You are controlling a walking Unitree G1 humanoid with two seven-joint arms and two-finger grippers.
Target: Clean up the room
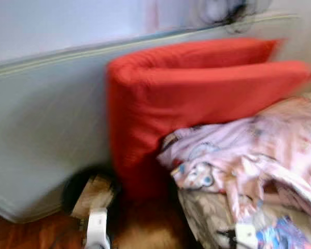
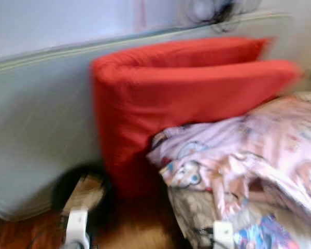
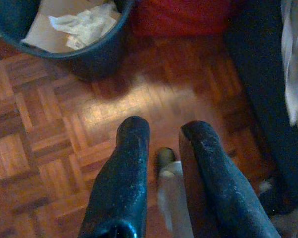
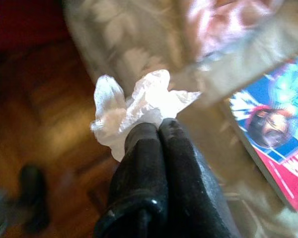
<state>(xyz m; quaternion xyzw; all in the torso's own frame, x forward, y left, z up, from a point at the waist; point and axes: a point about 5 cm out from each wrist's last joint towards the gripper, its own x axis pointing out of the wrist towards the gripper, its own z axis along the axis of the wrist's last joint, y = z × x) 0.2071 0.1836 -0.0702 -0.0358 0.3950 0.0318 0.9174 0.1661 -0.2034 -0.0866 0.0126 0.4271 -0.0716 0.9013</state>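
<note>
The right gripper [image 4: 154, 130] is clenched on a crumpled white tissue [image 4: 136, 106], its two fingers pressed together with the paper bunched out past the tips. The tissue hangs in the air beside the bed edge, above the wooden floor [image 3: 54, 148], with a colourful magazine [image 4: 283, 144] lying on the bedding just beyond it.

Step in hand: carry-off. The tissue is already picked up; what remains, by my reading, is delivery to the dark waste bin [image 3: 97, 47], which stands on the floor against the grey wall panel, just beside the red cushion [image 1: 197, 98], and already holds paper scraps and cardboard.

The next move calls for swinging the right arm across to the robot's left, over the bin's rim, and parting the fingers only once the tissue is above the opening (a light wad like this may drift or cling to a finger).

Orientation: the tissue is a shapeless wad with no clear long axis; its bulk fans outward from the fingertips, roughly along the line of the fingers.

The left gripper [image 3: 164, 136] hovers over the parquet near the bin, fingers parted and holding nothing. A small blurred object lies on the floor beneath it; I cannot tell what it is.

The pink patterned blanket [image 1: 259, 150] lies rumpled on the bed against the cushion.
</note>
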